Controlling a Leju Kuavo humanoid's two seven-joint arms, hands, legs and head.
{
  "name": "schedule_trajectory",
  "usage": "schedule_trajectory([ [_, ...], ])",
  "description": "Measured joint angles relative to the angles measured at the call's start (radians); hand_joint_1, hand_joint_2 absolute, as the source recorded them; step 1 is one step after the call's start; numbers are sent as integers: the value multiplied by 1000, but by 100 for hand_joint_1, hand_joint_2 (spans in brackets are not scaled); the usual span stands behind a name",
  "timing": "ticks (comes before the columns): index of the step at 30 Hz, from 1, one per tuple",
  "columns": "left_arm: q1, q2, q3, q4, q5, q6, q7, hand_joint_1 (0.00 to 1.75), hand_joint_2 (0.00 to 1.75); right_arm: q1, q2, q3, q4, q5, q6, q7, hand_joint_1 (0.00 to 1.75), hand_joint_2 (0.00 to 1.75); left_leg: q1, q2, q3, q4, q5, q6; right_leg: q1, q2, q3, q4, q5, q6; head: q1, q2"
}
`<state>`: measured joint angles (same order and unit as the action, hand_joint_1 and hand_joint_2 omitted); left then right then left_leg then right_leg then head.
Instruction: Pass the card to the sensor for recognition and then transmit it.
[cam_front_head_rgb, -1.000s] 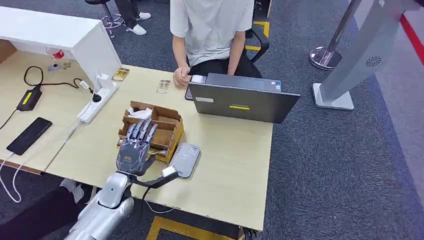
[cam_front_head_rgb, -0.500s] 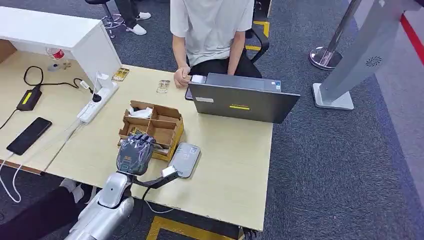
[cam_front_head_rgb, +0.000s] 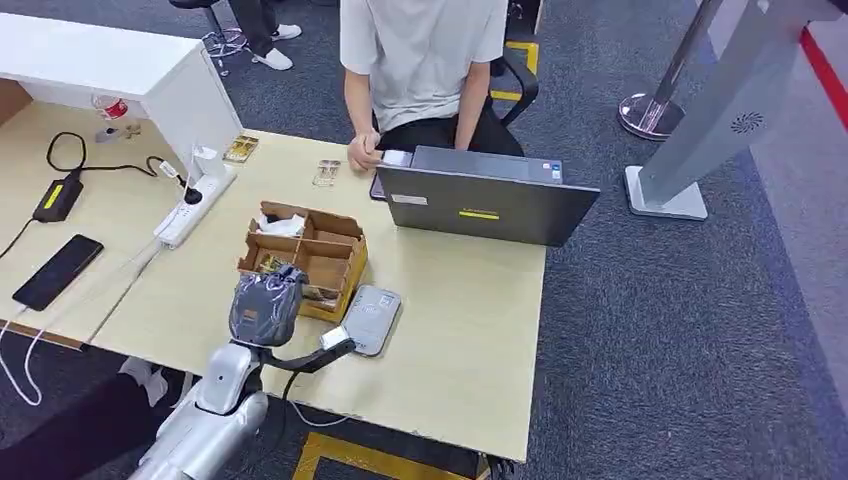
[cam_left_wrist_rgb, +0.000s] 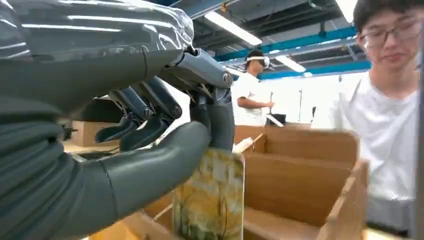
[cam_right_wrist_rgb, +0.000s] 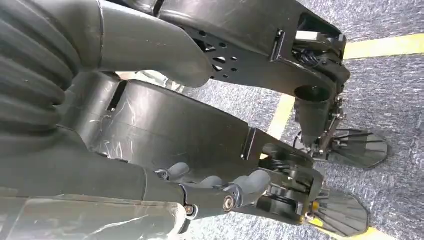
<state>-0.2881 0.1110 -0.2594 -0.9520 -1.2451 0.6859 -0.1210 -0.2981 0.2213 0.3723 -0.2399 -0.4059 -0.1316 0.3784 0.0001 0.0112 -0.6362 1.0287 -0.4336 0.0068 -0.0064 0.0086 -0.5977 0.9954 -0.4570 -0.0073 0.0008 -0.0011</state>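
Observation:
My left hand (cam_front_head_rgb: 265, 305) reaches down into the near side of the brown cardboard box (cam_front_head_rgb: 335, 255). In the left wrist view the thumb and a dark finger of that hand (cam_left_wrist_rgb: 125, 125) pinch the top edge of a yellow-green patterned card (cam_left_wrist_rgb: 210, 200), which stands upright in a compartment of the box (cam_left_wrist_rgb: 300, 165). The grey card sensor (cam_front_head_rgb: 372, 318) lies flat on the table just right of the box, with its cable running back under my arm. My right hand (cam_right_wrist_rgb: 150, 187) hangs beside my body, fingers loosely bent and holding nothing.
A person in a white shirt (cam_front_head_rgb: 420, 50) sits behind an open laptop (cam_front_head_rgb: 485, 205) at the far edge. A power strip (cam_front_head_rgb: 190, 210), a black phone (cam_front_head_rgb: 58, 270) and a charger (cam_front_head_rgb: 58, 195) lie to the left. A grey stand (cam_front_head_rgb: 700, 130) is on the carpet.
My left hand's fingers, stretched out over the box a second ago, have curled down into it and closed on the card. The person's hand shifted slightly by the laptop.

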Motion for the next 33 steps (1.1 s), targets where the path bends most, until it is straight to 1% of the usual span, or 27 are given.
schedule_trajectory([
  [3, 20, -9, 9, -80, 3, 0, -57, 175, 175, 1, -1, -1, 0, 7, 13, -2, 0, 175, 0, 0, 0, 0, 0, 0, 0, 0, 0, 0, 0, 0, 0, 0],
  [9, 41, -58, 48, -281, 32, 0, -183, 175, 175, -2, -9, -4, 0, 18, 29, -3, 0, 175, 0, -1, 0, 0, 0, 0, 0, -1, 0, 0, 0, 0, 0, 0],
  [12, 36, -83, 66, -356, 46, 0, -209, 175, 175, -3, -10, -5, 0, 21, 31, -3, 0, 175, 0, -1, 0, 0, 0, 0, 0, -1, 0, 0, 0, 0, 0, 0],
  [14, 10, -92, 67, -375, 51, 0, -197, 175, 175, -4, -10, -7, 0, 27, 33, -3, 0, 175, 0, -2, 0, 0, 0, 0, 0, -3, 0, 0, 0, 0, 0, 0],
  [15, -8, -94, 67, -377, 53, 0, -183, 0, 175, -6, -10, -8, 0, 27, 33, -3, 0, 175, 0, -3, 0, 0, 0, 0, 0, -3, 1, 0, 0, 0, 0, 0],
  [19, -58, -91, 54, -377, 58, -14, -99, 0, 175, -9, -9, -13, 0, 26, 39, -2, 0, 175, 0, -2, 0, 0, 1, 0, 0, -3, 0, 0, 0, 0, 0, 0],
  [20, -67, -88, 45, -371, 59, -43, -70, 0, 175, -10, -9, -15, -1, 24, 45, -1, 0, 175, 0, -2, 0, 0, 1, 0, 0, -3, 1, 0, 0, 0, 0, 0],
  [22, -83, -74, 24, -347, 60, -127, -24, 0, 175, -10, -9, -19, -2, 20, 56, 5, 0, 175, 0, -2, 0, 0, 1, 0, 0, -3, 0, 0, 0, 0, 0, 0],
  [25, -95, -51, -5, -302, 78, -183, -19, 0, 175, -11, -9, -23, -3, 19, 68, 13, 0, 175, 0, -1, 0, 0, 1, 0, 0, -2, 0, 0, 0, 0, 0, 0],
  [27, -95, -35, -27, -275, 80, -206, -19, 0, 175, -12, -9, -25, -3, 19, 71, 18, 0, 175, 0, -1, 0, 0, 0, 0, 0, -2, 0, 0, 0, 0, 0, 0],
  [33, -74, 5, -70, -244, 90, -290, -17, 0, 175, -13, -10, -26, -3, 21, 74, 24, 0, 175, 0, -1, 0, 0, 0, 0, 0, -2, 0, 0, 0, 0, 0, 0],
])
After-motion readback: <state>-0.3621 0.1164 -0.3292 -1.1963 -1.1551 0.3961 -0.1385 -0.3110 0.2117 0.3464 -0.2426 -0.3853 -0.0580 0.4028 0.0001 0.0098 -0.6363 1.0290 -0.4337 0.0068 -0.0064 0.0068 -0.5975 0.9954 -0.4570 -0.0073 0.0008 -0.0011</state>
